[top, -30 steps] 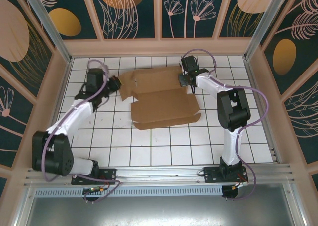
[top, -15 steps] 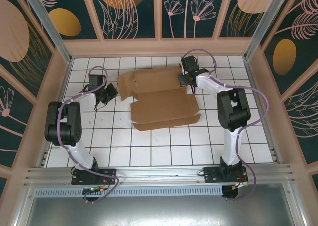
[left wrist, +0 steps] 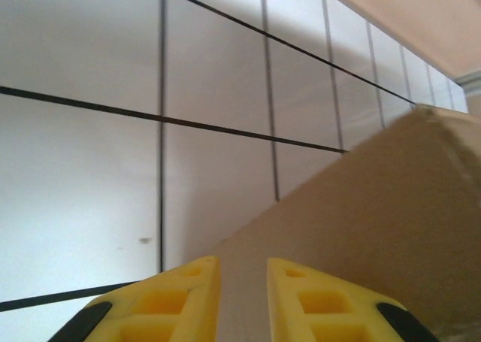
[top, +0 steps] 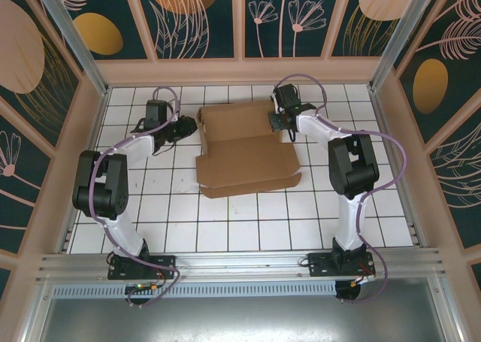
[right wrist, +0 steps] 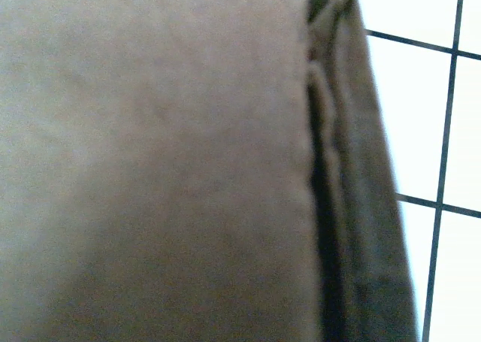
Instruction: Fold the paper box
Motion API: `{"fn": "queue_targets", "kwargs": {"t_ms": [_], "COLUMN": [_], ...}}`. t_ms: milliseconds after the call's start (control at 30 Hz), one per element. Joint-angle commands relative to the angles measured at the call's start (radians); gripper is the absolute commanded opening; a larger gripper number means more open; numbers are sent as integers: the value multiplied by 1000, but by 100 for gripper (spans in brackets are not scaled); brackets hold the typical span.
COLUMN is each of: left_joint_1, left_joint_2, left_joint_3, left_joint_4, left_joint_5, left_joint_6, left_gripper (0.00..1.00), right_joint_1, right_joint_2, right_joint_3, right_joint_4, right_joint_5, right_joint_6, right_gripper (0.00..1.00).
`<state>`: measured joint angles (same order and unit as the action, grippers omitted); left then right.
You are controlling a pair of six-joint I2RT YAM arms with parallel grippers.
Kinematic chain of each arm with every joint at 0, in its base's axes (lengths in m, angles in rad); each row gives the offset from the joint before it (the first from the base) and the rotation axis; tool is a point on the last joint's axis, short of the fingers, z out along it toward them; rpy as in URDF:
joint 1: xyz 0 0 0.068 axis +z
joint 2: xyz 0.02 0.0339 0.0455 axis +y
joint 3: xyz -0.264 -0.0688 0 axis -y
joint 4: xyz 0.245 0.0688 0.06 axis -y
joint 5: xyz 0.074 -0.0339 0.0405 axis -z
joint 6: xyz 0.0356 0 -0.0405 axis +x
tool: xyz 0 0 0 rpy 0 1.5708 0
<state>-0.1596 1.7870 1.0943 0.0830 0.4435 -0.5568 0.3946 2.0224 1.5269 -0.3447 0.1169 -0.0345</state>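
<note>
The paper box [top: 244,150] is lying half-folded by the counter's [top: 248,229] far edge. The left hand [top: 186,128], narrowly parted, is apparently raising its left flap while the closed right hand [top: 282,122] is bracing the right side. Tucking that flap inward is likely coming next.

Robot lab test cell, not a home or shop. Evidence:
- The left arm [top: 98,188] and right arm [top: 352,169] are bolted to an aluminium rail [top: 240,265] at the near edge.
- The work surface is a white grid-tiled table [top: 248,222].
- It's boxed in left, right and far by wall panels [top: 203,15] printed with teal-and-peach leaf art, in pale frames.
- Metal corner posts [top: 64,26] stand far left and far right.
- Purple cables [top: 404,169] loop loose along the arms.
- A perforated metal strip [top: 248,289] sits just nearer than the rail.
</note>
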Motion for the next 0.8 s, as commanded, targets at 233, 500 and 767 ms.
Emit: {"fn": "queue_targets", "kwargs": {"t_ms": [233,500,767], "left_joint_1": [-60,-77,-104], "left_joint_2": [-17,-67,-110], "left_joint_3": [-4,-78,-91], "left_joint_4": [11,56,33], "left_joint_5": [23,32,26], "left_joint_6": [43,42,89], "left_gripper": [30,30,13], "right_joint_1": [16,12,7], "right_joint_2": [10,20,36], "right_joint_3": [-14,-19,-16], "right_joint_4": [-93,-85,-83], "right_joint_5": [-51,-44,-44], "right_joint_6": [8,8,13], "right_gripper": [0,0,0]}}
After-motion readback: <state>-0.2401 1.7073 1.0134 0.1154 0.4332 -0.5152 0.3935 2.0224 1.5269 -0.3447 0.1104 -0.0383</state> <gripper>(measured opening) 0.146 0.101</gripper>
